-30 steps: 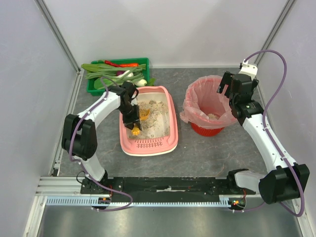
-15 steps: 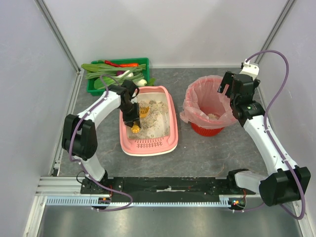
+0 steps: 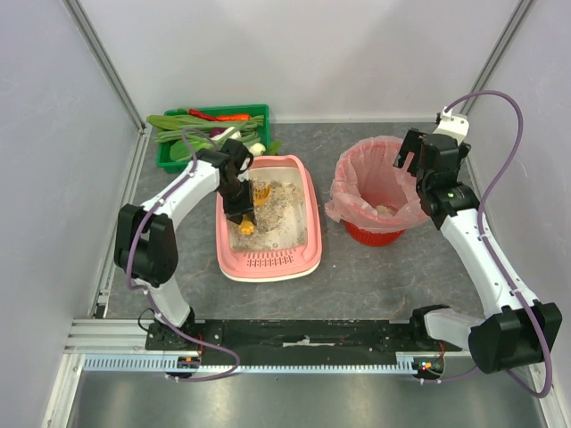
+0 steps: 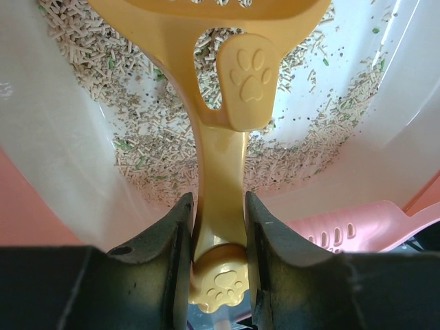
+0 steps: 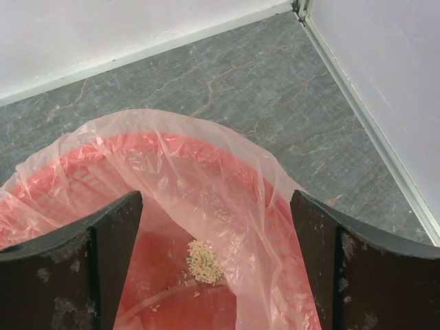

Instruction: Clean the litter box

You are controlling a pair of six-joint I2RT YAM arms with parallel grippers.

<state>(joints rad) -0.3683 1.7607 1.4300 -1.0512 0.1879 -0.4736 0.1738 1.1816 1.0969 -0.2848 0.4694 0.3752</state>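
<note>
The litter box (image 3: 314,234) sits on the grey tabletop (image 3: 375,276), left of centre, with its slotted ledge (image 3: 270,260) at the near end and a layer of pale pellets (image 3: 284,207) inside. The left end effector (image 3: 239,214) is down inside the box, its two fingers pinching the handle of a yellow scoop (image 4: 221,158). The wrist view shows the fingers closed on either side of the narrow stem, just above the paw-print knob at the handle's end. The scoop's head points toward the far end of the box and lies low over the pellets. Whether it carries a load I cannot tell, since only the back of the head shows.

The right end effector (image 5: 216,261) hangs over the far right side of the red bin lined with a pink bag (image 5: 172,158), its fingers spread wide and holding nothing. It seems to be waiting beside the bag rather than working.

A small heap of pellets (image 5: 203,261) lies at the bottom of the bag, so I judge that at least one scoopful is already dumped. The job looks early to middling. The box floor shows bare patches between scattered pellets near the scoop, yet much of the litter is in the box and the bag is close to empty. What is left, as I read it, is more scooping, carrying across to the bin, tipping out and setting the scoop down.

A green crate of vegetables (image 3: 260,111) stands behind the box and has no part in this.
</note>
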